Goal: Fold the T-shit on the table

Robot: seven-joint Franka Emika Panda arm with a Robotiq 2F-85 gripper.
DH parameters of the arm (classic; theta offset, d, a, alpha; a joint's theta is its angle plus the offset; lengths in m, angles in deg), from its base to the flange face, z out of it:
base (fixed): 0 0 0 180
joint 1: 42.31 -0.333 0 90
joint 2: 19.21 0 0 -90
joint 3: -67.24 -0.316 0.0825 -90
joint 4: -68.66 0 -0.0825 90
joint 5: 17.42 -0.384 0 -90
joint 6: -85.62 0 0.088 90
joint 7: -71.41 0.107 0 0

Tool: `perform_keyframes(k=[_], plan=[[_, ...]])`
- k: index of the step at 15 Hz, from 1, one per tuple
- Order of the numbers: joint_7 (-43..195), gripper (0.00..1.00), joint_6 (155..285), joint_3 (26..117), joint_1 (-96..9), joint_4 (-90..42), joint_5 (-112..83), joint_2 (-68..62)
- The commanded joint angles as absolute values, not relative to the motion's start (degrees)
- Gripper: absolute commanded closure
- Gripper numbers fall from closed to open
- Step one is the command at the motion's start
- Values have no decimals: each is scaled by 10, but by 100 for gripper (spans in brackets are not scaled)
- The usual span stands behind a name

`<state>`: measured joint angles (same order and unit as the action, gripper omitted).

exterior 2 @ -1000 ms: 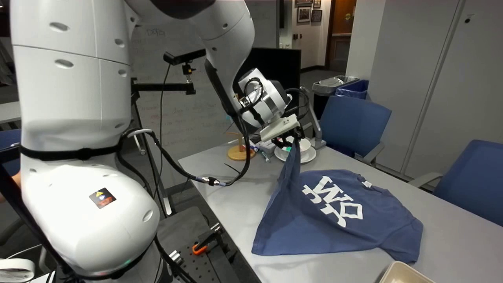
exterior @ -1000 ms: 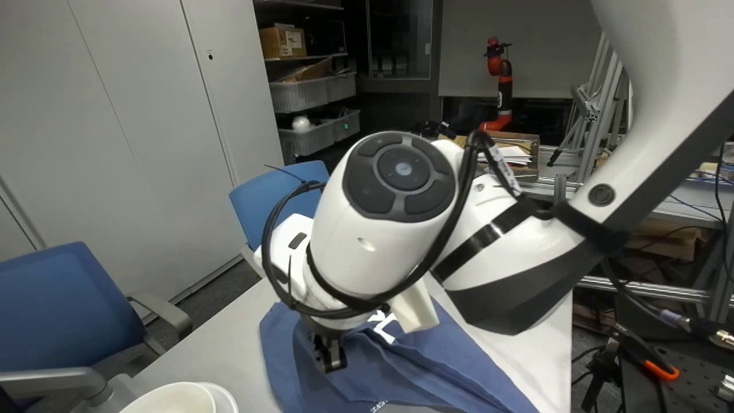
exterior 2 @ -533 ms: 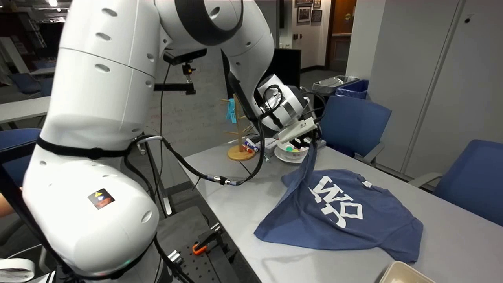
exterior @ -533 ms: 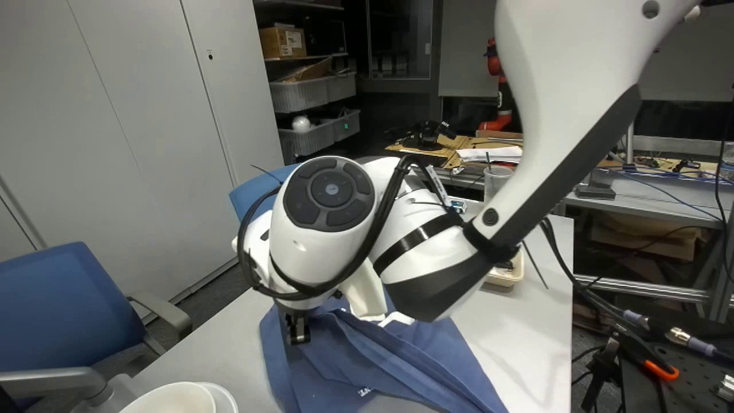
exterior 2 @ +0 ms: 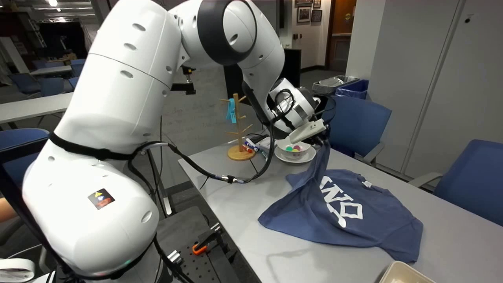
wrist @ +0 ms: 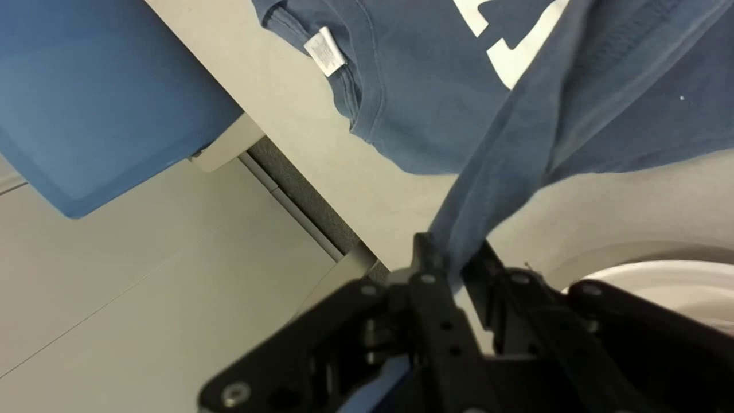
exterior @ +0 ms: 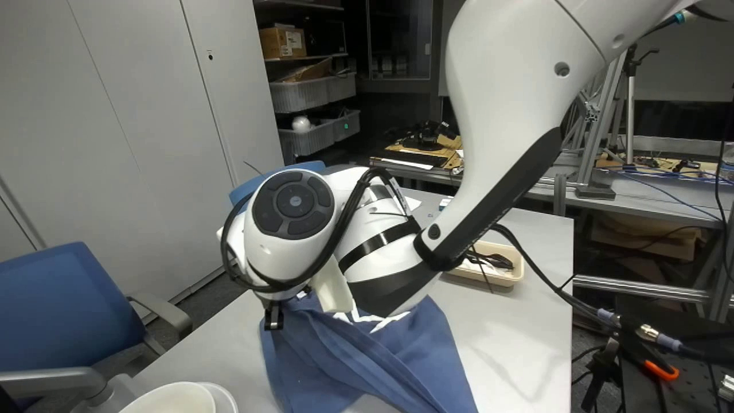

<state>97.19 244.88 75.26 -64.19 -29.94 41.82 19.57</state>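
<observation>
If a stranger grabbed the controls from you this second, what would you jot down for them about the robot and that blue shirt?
End effector: shut on a gathered bit of the T-shirt, holding it up off the table.
T-shirt: the rest lies on the table, white lettering facing up, partly covered; collar tag showing.
Nearby on the table: a bowl on a plate.
Done: part of the T-shirt gripped and lifted; no finished fold yet.
Left: probably lay the lifted part across the rest, let go, then make any further folds.

Blue clip (exterior 2: 231, 111) on wooden rack (exterior 2: 239, 131); bowl (exterior 2: 292, 155) on plate (exterior 2: 311, 155)
</observation>
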Motion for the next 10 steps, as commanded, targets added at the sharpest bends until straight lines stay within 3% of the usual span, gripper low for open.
perform_keyframes(k=[1, 7, 10], plan=[[980, 48, 2446, 749, -640, -262, 403, 227], [933, 4, 2447, 703, -608, -354, 365, 186], [890, 0, 2447, 667, -583, -437, 305, 153]])
